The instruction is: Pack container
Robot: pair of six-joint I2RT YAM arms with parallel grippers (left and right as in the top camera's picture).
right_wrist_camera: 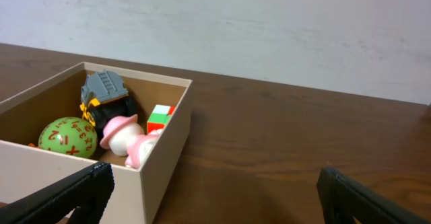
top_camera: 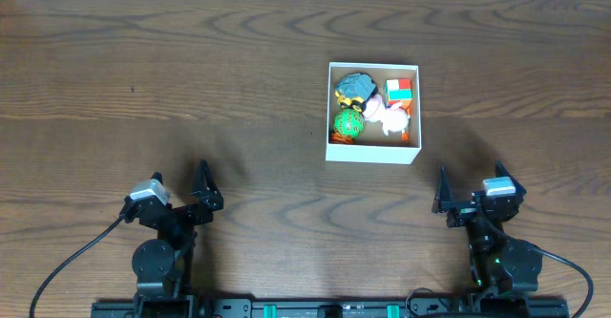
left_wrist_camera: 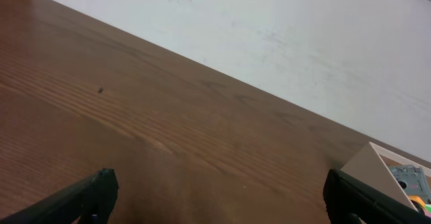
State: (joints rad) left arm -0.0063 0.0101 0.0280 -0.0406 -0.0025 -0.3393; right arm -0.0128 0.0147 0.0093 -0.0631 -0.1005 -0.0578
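1. Brown wood-grain table (top_camera: 191, 60) carries the whole setup; a pale wall (right_wrist_camera: 269, 29) stands behind it in both wrist views.
2. We find the container (top_camera: 372, 153) right of the table's centre. It sits upright and open-topped, with white outer walls and a brown inside.
3. It lies ahead of the right gripper (top_camera: 470, 170) and slightly toward the middle, well apart from it. It is farther still from the left gripper (top_camera: 179, 171).
4. Contents, all inside the walls:
   - a grey toy vehicle (top_camera: 357, 89) in the far left corner;
   - a green ball (top_camera: 347, 124) with orange marks in the near left corner;
   - a red, white and green cube (top_camera: 399, 91) in the far right corner;
   - a pink figure (top_camera: 387, 117) between ball and cube, lying on its side.
5. Right gripper: in its wrist view the fingers stand wide apart with nothing between them (right_wrist_camera: 215, 194). The container (right_wrist_camera: 165, 160) shows to the left beyond them, not touched.
6. Left gripper: the fingers are likewise spread and hold nothing (left_wrist_camera: 219, 197), over bare wood. Only a corner of the container (left_wrist_camera: 370, 167) shows at the right edge.
7. Both arms sit at the near edge of the table.
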